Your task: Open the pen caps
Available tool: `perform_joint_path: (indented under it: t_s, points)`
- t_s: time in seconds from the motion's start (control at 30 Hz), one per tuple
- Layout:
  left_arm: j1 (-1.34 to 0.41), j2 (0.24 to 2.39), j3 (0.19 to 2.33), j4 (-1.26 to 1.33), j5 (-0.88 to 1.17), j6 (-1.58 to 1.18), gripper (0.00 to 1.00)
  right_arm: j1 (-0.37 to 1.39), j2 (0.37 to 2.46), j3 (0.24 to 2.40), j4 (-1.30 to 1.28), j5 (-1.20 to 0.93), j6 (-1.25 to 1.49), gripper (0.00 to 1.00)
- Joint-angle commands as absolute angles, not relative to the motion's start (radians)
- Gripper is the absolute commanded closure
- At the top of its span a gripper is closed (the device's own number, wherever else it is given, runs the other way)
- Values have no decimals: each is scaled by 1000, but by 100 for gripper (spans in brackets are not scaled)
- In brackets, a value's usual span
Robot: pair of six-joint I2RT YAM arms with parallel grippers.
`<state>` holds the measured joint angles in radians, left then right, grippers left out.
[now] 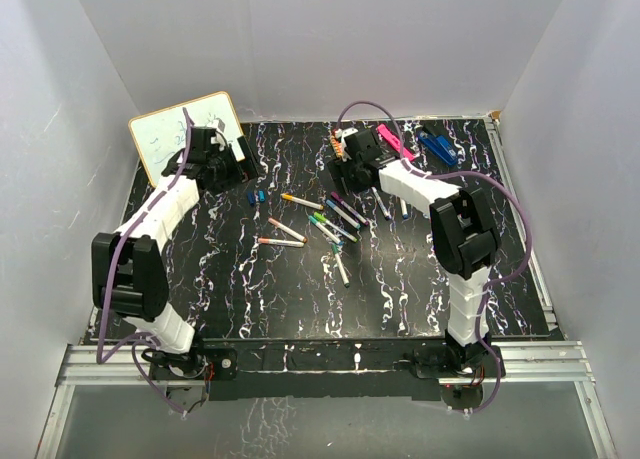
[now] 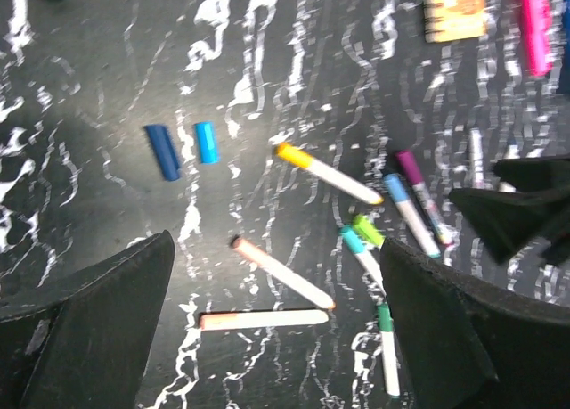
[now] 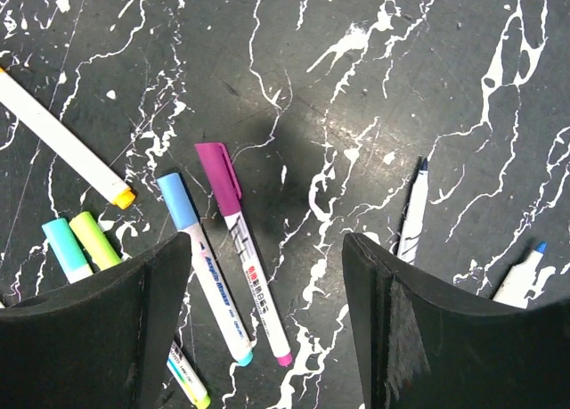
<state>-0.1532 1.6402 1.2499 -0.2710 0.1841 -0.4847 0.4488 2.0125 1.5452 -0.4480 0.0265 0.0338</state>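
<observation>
Several thin pale-barrelled marker pens (image 1: 322, 222) lie scattered mid-table. The left wrist view shows two loose caps, dark blue (image 2: 163, 151) and light blue (image 2: 207, 143), and capped pens: yellow (image 2: 294, 154), blue (image 2: 396, 188), magenta (image 2: 409, 166), green (image 2: 366, 230). Two orange pens (image 2: 283, 273) lie below. My left gripper (image 2: 276, 249) is open and empty above them, and it also shows in the top view (image 1: 240, 169). My right gripper (image 3: 267, 249) is open and empty above a magenta-capped pen (image 3: 218, 177) and a light-blue-capped pen (image 3: 178, 200). In the top view it (image 1: 352, 169) hovers at the far end of the pens.
A small whiteboard (image 1: 185, 134) leans at the back left. A flat bright-pink bar (image 1: 393, 139) and a dark-blue clip-like object (image 1: 437, 145) lie at the back right. Two uncapped pens (image 3: 412, 217) (image 3: 521, 275) lie right of my right gripper. Grey walls enclose the table.
</observation>
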Motion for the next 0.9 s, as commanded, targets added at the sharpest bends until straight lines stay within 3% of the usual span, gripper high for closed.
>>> perform_joint_path:
  t_s: [0.0, 0.87]
  points:
    - [-150, 1560, 1241, -152, 310, -513, 1, 458, 2003, 1586, -429, 44, 0, 34]
    - [-149, 1539, 1220, -139, 301, -538, 2, 481, 2029, 1503, -444, 35, -11, 47]
